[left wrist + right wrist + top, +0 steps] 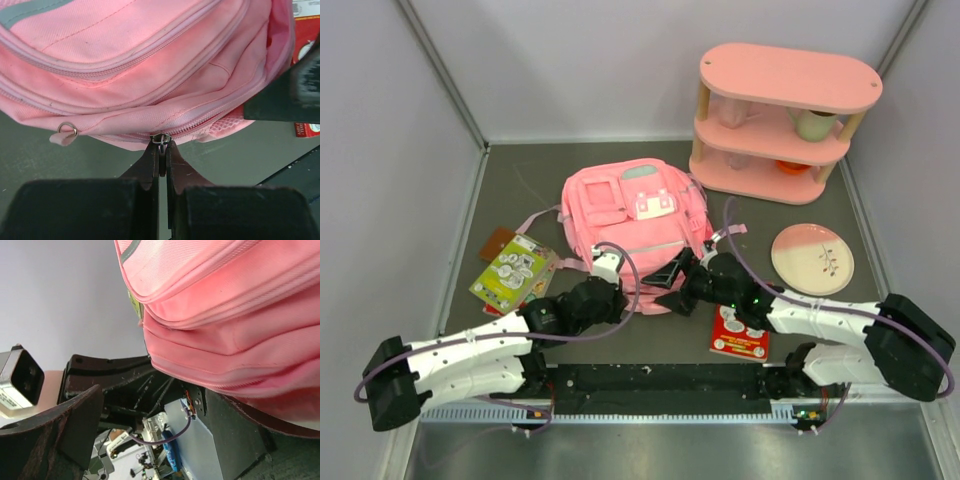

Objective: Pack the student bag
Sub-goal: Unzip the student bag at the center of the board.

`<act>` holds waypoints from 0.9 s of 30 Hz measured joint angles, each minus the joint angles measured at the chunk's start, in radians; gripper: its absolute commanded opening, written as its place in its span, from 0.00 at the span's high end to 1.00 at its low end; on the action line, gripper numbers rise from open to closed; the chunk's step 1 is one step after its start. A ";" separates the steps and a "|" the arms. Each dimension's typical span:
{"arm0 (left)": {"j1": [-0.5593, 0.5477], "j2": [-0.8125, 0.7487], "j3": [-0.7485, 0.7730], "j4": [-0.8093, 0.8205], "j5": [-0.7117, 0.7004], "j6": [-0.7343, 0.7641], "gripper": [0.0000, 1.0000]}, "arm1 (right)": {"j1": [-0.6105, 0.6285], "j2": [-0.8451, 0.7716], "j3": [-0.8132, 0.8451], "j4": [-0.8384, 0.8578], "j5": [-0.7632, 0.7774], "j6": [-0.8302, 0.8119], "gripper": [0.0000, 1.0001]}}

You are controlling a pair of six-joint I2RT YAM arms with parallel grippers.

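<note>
The student bag [635, 212], a pink backpack with mint and white trim, lies flat in the middle of the table. My left gripper [611, 272] is at its near edge. In the left wrist view it [163, 146] is shut on the metal zipper pull [162, 140] of the bag's [150, 60] lowest zipper. My right gripper [676, 281] is at the bag's near right corner with its jaws wide apart. In the right wrist view the pink fabric [235, 315] rests against one finger [280, 427], and the other finger [55, 435] stands clear of it.
A green book [513, 272] lies left of the bag, over a brown one [496, 243]. A red book [740, 335] lies under my right arm. A pink and white plate [812, 258] is at the right. A pink oval shelf unit [780, 120] with cups stands at the back right.
</note>
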 measured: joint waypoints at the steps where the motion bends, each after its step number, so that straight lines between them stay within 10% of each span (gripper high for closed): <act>1: -0.007 0.005 0.000 0.008 0.003 0.000 1.00 | 0.000 0.006 0.000 0.013 -0.001 0.008 0.19; 13: -0.064 0.045 0.023 0.051 0.003 0.016 1.00 | 0.008 0.078 0.034 0.004 0.026 0.078 0.28; 16: -0.085 0.071 0.028 0.056 0.002 0.026 1.00 | 0.016 0.093 0.047 -0.035 0.061 0.099 0.39; 21: -0.132 0.103 0.039 0.076 -0.018 0.039 1.00 | 0.024 0.111 0.046 -0.086 0.105 0.132 1.00; 27: -0.150 0.102 0.040 0.084 -0.068 0.035 1.00 | 0.031 0.106 0.035 -0.087 0.146 0.148 1.00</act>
